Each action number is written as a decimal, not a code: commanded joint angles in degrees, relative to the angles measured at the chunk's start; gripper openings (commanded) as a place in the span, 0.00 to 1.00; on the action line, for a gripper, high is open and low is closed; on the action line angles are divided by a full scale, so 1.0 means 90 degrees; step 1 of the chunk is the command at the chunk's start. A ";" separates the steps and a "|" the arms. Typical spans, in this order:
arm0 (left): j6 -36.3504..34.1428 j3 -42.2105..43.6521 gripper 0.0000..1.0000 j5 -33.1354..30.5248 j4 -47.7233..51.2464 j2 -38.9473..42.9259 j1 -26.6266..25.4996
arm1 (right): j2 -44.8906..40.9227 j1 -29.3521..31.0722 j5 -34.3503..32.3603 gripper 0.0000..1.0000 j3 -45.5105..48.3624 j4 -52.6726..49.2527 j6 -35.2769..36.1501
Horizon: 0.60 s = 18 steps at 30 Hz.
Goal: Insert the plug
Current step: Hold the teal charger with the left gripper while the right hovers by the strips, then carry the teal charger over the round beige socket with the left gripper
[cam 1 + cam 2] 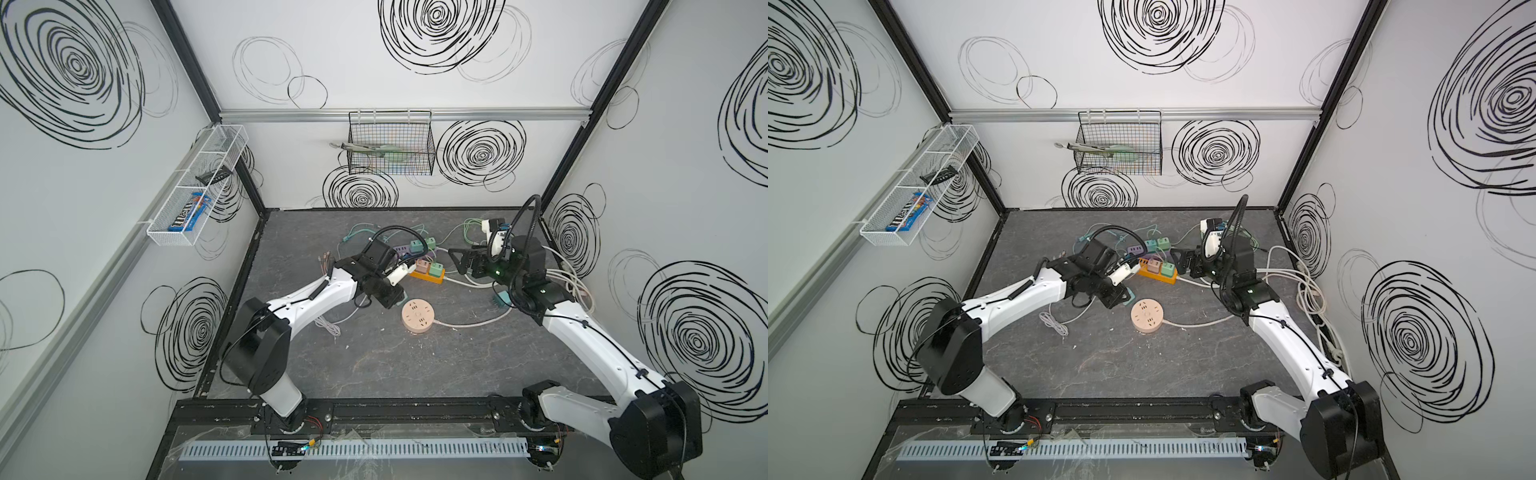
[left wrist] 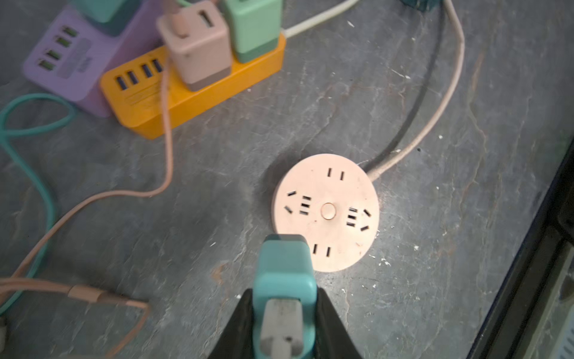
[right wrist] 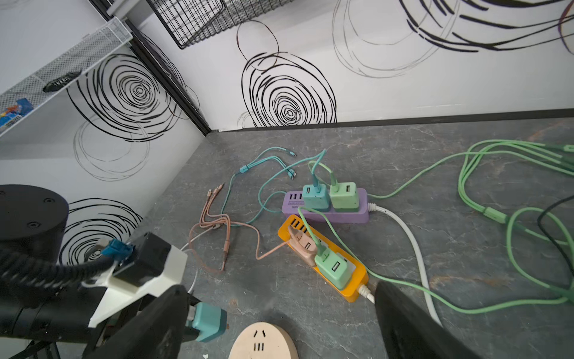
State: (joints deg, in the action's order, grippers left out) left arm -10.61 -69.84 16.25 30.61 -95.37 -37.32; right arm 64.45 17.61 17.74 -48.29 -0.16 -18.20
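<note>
My left gripper [image 2: 284,310] is shut on a teal plug [image 2: 284,273], one black finger on each side of it. In the left wrist view the plug's front end overlaps the near edge of a round peach socket [image 2: 326,211], by a two-slot outlet. In the right wrist view the plug [image 3: 209,321] hangs just beside the socket [image 3: 264,342], apart from it. In both top views the socket [image 1: 417,316] [image 1: 1147,316] lies flat mid-table, right of the left gripper [image 1: 395,297]. My right gripper [image 1: 459,262] [image 3: 279,310] hovers open and holds nothing.
An orange power strip [image 1: 428,276] [image 3: 354,292] and a purple one [image 1: 401,251] [image 3: 341,216] lie behind the socket, with chargers plugged in. Green, teal and pink cables [image 3: 466,174] trail around them. White cables [image 1: 569,282] pile at the right wall. A wire basket [image 1: 390,145] hangs at the back.
</note>
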 commanded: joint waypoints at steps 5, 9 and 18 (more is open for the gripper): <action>-0.0750 -0.0737 0.00 -0.0346 0.0187 -0.0591 -0.0558 | -0.0269 -0.0374 -0.0099 0.97 0.0127 -0.0300 0.0007; -0.0901 -0.0924 0.00 -0.0601 0.0327 -0.0868 -0.0599 | -0.0447 -0.0688 0.0063 0.97 0.0262 -0.0194 -0.0121; -0.1228 -0.1214 0.00 -0.0904 0.0700 -0.1144 -0.0590 | -0.0579 -0.1036 0.0336 0.97 0.0366 -0.0104 -0.0290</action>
State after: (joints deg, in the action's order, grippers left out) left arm -19.03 -78.74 9.21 35.33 -105.23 -42.96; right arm 60.27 8.69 19.31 -45.58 -2.04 -19.86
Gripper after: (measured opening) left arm 0.301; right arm 0.974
